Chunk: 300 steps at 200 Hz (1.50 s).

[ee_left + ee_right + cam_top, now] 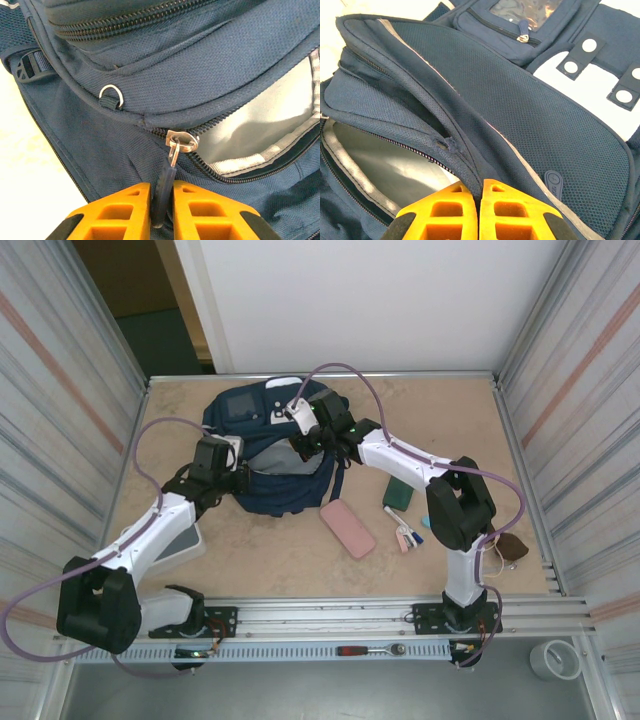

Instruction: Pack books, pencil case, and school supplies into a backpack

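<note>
Large navy-blue fabric backpack lies flat mid-table, toward the far side. Its main zip is part open and I see pale grey lining through the gap. Left gripper is clamped on the dark zipper pull tab, which hangs off the silver metal slider on the bag's left side. Right gripper is pinched tight on the rim fabric of the backpack opening, jaws nearly touching, just beside the dark mesh-lined flap. Pink rounded-rectangle pencil case lies on the beige table, near the bag's near-right corner; I can't tell if they touch. Small white-and-pink pen-like sticks with a light-blue piece sit just right of the case. A dark green flat block sits just beyond them.
</note>
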Each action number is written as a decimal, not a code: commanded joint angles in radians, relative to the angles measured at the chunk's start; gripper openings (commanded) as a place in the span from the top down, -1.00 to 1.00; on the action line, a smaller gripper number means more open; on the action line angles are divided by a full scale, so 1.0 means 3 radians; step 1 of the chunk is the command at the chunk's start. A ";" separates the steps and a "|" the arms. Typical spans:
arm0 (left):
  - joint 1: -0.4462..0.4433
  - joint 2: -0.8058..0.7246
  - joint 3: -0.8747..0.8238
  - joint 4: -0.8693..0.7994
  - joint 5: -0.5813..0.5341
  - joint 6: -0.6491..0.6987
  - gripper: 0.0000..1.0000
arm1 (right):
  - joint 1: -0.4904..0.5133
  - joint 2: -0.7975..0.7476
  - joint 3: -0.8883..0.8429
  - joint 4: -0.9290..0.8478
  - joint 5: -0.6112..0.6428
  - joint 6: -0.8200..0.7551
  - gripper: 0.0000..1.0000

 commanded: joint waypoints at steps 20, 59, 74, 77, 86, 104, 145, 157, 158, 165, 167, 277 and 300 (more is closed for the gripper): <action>0.0071 0.0000 -0.0031 -0.0039 -0.0056 -0.0046 0.62 | -0.0093 -0.0047 -0.0005 0.0068 0.0079 0.0157 1.00; 0.0093 -0.0011 -0.0044 -0.0022 -0.0061 -0.0061 0.51 | -0.0094 -0.0028 0.0000 0.0068 0.0072 0.0163 1.00; 0.0101 -0.0016 -0.0037 -0.0024 -0.0064 -0.0064 0.51 | -0.0094 -0.0028 -0.0001 0.0068 0.0068 0.0167 1.00; 0.0103 -0.0016 -0.0042 -0.0024 -0.0062 -0.0066 0.51 | -0.0093 -0.0023 -0.0001 0.0068 0.0068 0.0167 1.00; 0.0104 -0.0016 -0.0042 -0.0016 -0.0057 -0.0066 0.51 | -0.0093 -0.0026 -0.0003 0.0068 0.0068 0.0168 1.00; 0.0109 -0.0001 -0.0042 -0.0008 -0.0021 -0.0066 0.60 | -0.0094 -0.0018 0.0004 0.0069 0.0063 0.0170 1.00; 0.0119 0.0000 -0.0042 0.0007 0.0048 -0.0071 0.75 | -0.0090 -0.0016 0.0009 0.0058 0.0067 0.0169 1.00; 0.0119 -0.0018 -0.0045 0.0007 0.0068 -0.0074 0.78 | -0.0093 -0.0016 0.0012 0.0058 0.0073 0.0167 1.00; 0.0119 -0.0020 -0.0046 0.0007 0.0070 -0.0073 0.78 | -0.0091 -0.0016 0.0010 0.0058 0.0073 0.0167 1.00; 0.0119 -0.0035 -0.0049 0.0012 0.0079 -0.0081 0.79 | -0.0094 -0.0016 0.0017 0.0058 0.0078 0.0167 1.00; 0.0119 -0.0043 -0.0051 0.0012 0.0084 -0.0083 0.80 | -0.0094 -0.0016 0.0017 0.0058 0.0082 0.0170 1.00; 0.0029 -0.0012 -0.0145 0.0646 0.1393 -0.0386 1.00 | -0.0091 0.0545 0.0982 -0.0640 0.0272 0.0281 0.72; 0.0015 0.0117 -0.0061 0.0691 0.1281 -0.0490 1.00 | -0.0092 0.0511 0.1091 -0.0740 0.0368 0.0335 0.44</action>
